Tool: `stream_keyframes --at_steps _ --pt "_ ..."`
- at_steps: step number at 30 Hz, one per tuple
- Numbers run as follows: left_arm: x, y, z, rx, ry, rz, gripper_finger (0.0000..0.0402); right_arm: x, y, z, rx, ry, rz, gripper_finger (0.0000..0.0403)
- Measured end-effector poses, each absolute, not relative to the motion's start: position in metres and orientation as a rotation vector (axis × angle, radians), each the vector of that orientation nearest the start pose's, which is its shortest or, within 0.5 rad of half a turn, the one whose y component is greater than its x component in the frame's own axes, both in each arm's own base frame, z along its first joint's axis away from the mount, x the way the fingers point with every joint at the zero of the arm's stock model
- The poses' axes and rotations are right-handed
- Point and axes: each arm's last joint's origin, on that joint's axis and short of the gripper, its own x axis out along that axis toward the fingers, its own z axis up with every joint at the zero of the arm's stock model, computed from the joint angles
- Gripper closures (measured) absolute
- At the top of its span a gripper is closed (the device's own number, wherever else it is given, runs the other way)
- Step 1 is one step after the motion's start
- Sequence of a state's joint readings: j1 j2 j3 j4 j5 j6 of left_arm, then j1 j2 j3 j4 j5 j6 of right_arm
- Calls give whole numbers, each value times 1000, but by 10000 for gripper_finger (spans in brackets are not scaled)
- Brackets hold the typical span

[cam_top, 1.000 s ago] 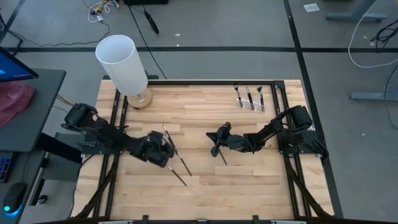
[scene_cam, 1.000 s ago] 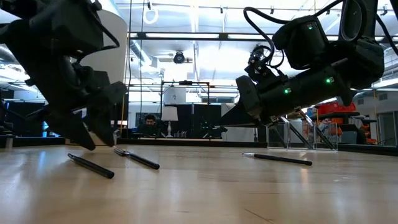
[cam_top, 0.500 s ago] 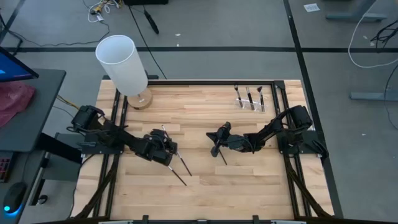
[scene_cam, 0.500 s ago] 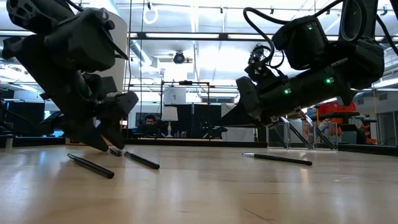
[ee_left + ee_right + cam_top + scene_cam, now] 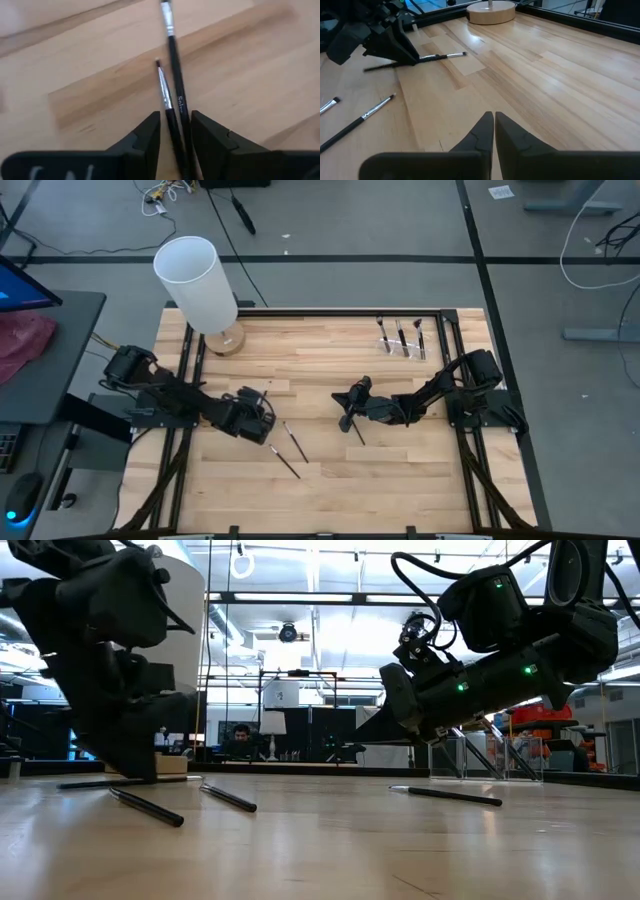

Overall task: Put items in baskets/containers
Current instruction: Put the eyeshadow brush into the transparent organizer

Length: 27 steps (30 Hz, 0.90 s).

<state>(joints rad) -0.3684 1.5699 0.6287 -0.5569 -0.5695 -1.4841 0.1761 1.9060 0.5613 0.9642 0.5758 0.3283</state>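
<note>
Nearest to me on the table [image 5: 400,480], two loose brushes [image 5: 284,464] lie left of centre, close together, just right of the left gripper [image 5: 258,414].

Left gripper is low over the wood, left of centre. In its wrist view two handles run side by side inside it: a thin brush [image 5: 164,92] and a longer brush [image 5: 173,55]. I cannot tell whether it has a pinch on either.

Judgement: the step is picking up one brush. Two in the gap risks a double pick or one slipping out on the lift. I would centre on one handle, confirm the grip, then raise slowly and level.

Right gripper [image 5: 347,416] waits mid-table, pressed together on nothing, with a single brush [image 5: 356,432] lying just under it.

Judgement: that arm sits between the left gripper and the goal, so I would carry high or route to the far side of it.

Far right: the clear holder [image 5: 402,345], three brushes upright in it, well apart from the pick. Its opening is small, so the brush must go in tip-up and near vertical.

Far left: a white cylinder [image 5: 195,280] on a wooden base, clear of the route.
</note>
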Motion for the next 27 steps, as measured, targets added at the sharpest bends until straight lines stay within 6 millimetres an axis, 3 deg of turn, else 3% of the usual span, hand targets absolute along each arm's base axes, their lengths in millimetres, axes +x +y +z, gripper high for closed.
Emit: stream_keyframes --at_steps 15,23,27 --pt "207 -64 119 -569 891 995 292 304 38 93 180 287 -448 382" --pt "196 -65 143 -564 857 935 239 304 38 93 183 286 -449 382" --pt "188 -67 146 -530 849 950 211 304 38 93 183 286 -448 382"
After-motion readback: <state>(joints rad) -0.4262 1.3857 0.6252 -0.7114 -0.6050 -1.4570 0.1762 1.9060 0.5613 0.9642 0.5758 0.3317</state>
